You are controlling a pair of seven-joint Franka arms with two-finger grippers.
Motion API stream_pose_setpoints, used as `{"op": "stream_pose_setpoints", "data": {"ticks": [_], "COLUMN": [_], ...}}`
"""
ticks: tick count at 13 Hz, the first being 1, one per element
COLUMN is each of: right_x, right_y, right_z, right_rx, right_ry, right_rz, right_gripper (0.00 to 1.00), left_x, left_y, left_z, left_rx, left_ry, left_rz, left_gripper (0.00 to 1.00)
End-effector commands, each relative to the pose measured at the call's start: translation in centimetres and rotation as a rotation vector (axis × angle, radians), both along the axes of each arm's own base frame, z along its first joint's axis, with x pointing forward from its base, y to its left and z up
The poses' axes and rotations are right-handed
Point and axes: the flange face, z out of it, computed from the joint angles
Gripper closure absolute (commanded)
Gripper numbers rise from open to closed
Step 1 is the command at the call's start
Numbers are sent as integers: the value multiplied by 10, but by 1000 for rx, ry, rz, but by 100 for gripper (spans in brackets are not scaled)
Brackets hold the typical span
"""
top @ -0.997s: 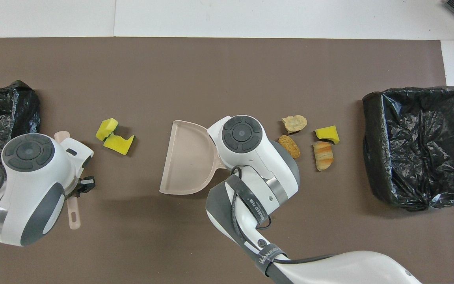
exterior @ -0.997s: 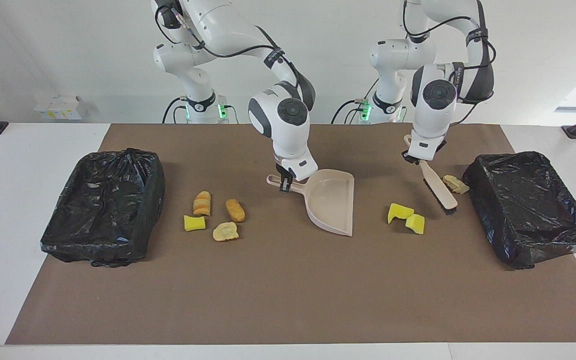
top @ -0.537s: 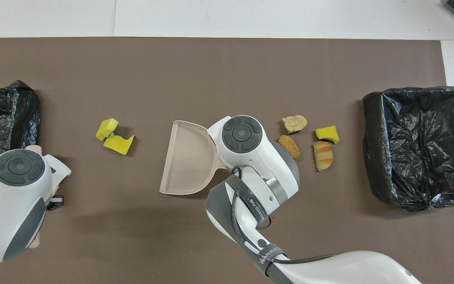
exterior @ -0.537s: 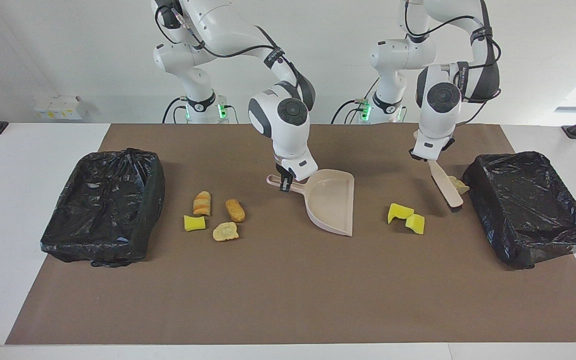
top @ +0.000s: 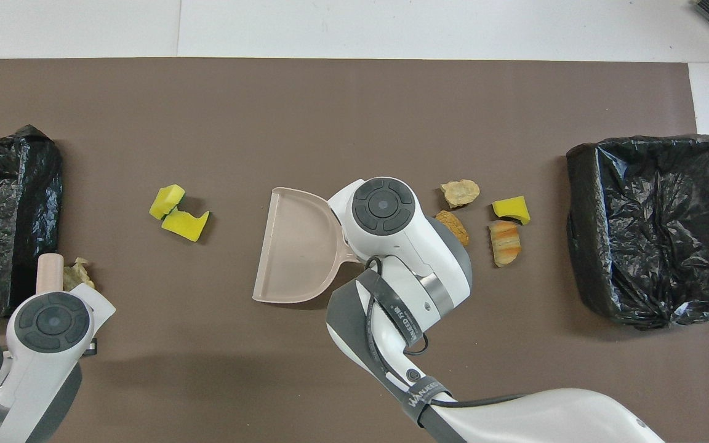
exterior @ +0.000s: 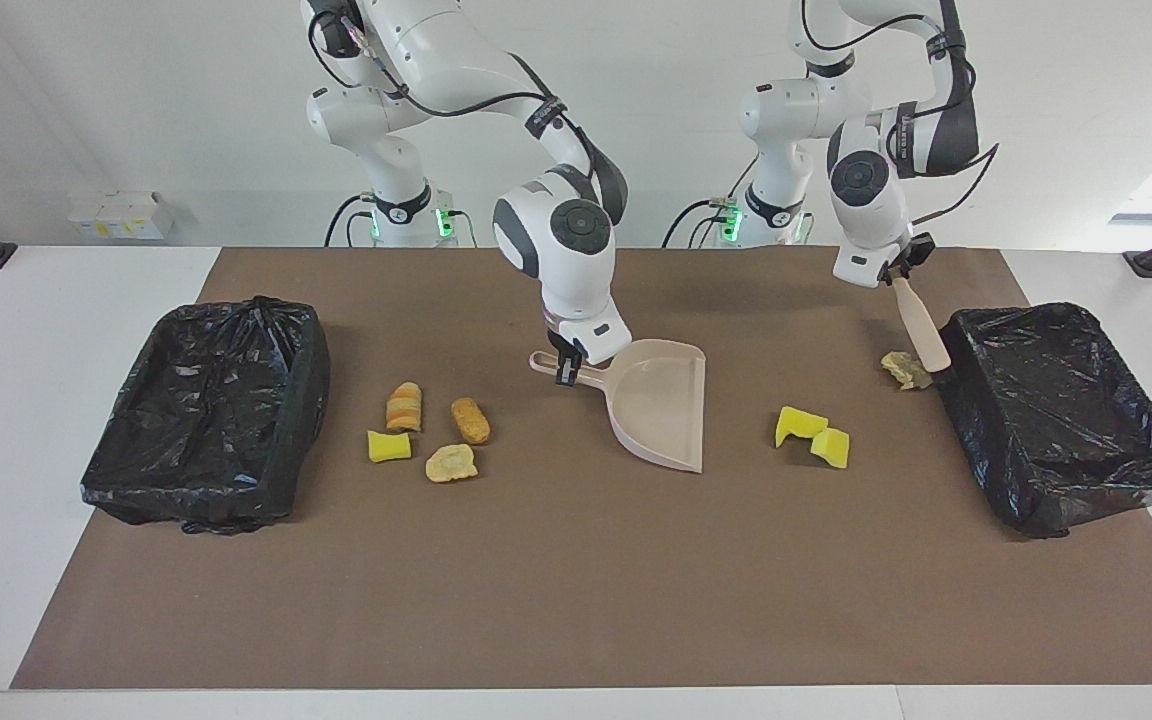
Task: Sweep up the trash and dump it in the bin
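Observation:
My right gripper (exterior: 566,368) is shut on the handle of the beige dustpan (exterior: 661,400), which rests on the mat's middle, also in the overhead view (top: 296,246). My left gripper (exterior: 893,275) is shut on the beige brush (exterior: 924,340) and holds it tilted, its head by the bin's corner. A tan scrap (exterior: 906,370) lies beside the brush head. Two yellow sponge pieces (exterior: 813,435) lie between dustpan and brush. Several scraps (exterior: 431,435), bread-like chunks and a yellow sponge piece, lie toward the right arm's end.
A black-lined bin (exterior: 1016,315) stands at the left arm's end of the brown mat, and another (exterior: 226,310) at the right arm's end. Both also show in the overhead view (top: 16,141) (top: 637,144).
My left gripper has drawn the brush back toward the robots and the nearby bin, uncovering the tan scrap. The dustpan has shifted very slightly.

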Motion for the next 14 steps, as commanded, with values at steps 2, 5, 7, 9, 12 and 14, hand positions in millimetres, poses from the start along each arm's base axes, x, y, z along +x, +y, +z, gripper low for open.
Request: {"op": "stream_pose_setpoints", "data": {"ticks": [2,5,7,9,12,14], "right_x": [4,6,7,12,11,11], "right_y": [-13,-15,-16,-22,-21,-22], "right_z": [-1,-1,-3,-2,-2,-2], "right_rx": [-9,-9,-8,-6,-6,-6], "right_ry": [3,3,5,4,4,6], "right_rz": [38,37,53,46,55,56], "right_gripper": [100,100,100,100,100,100], "left_x": [1,10,15,18,27,38], "left_y": [7,3,-4,-9,-29,-67], "left_z": [-27,-34,-36,-38,-37,-34], "left_rx": [-25,-113,-183,-207,-272,-325], "left_ry": [-47,-90,-124,-136,-160,-167], "left_rz": [24,78,112,127,142,145], "left_gripper": [100,100,100,100,100,100]}}
